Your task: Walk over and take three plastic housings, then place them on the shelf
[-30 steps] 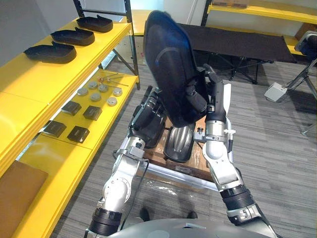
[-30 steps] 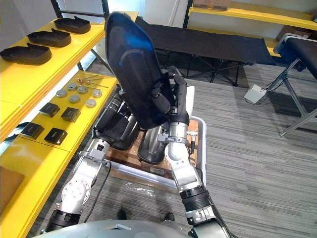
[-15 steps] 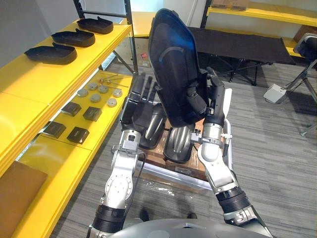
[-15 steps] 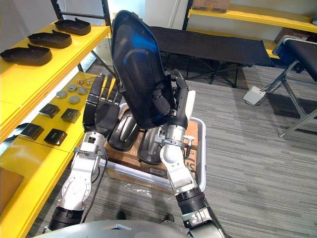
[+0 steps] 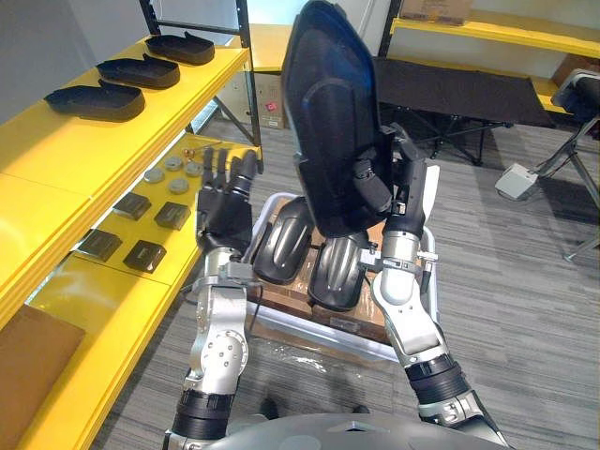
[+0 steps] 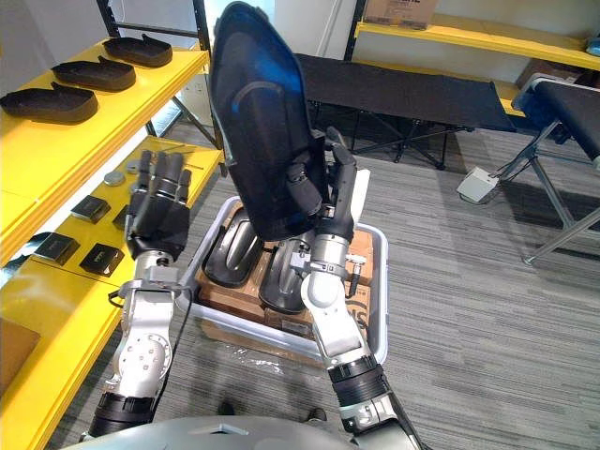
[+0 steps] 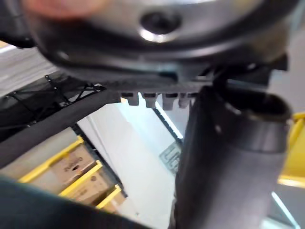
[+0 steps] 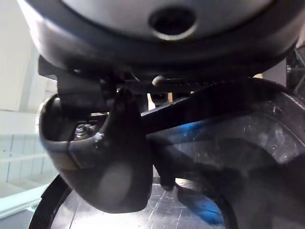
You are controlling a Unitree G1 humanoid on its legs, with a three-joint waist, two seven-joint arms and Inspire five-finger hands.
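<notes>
Right robot hand (image 5: 396,187): curled round large glossy black plastic housing (image 5: 328,112), raised on end.
Left robot hand (image 5: 223,204): fingers spread straight, empty, near yellow metal shelf (image 5: 141,127).

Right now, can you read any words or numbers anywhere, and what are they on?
Nothing can be read clearly.
Top-shelf cardboard box: dark print, too small to read.
Low cardboard box by the black shelf post: red mark, too blurred to read.
Plastic housing held up in the right hand: no lettering shows.
</notes>
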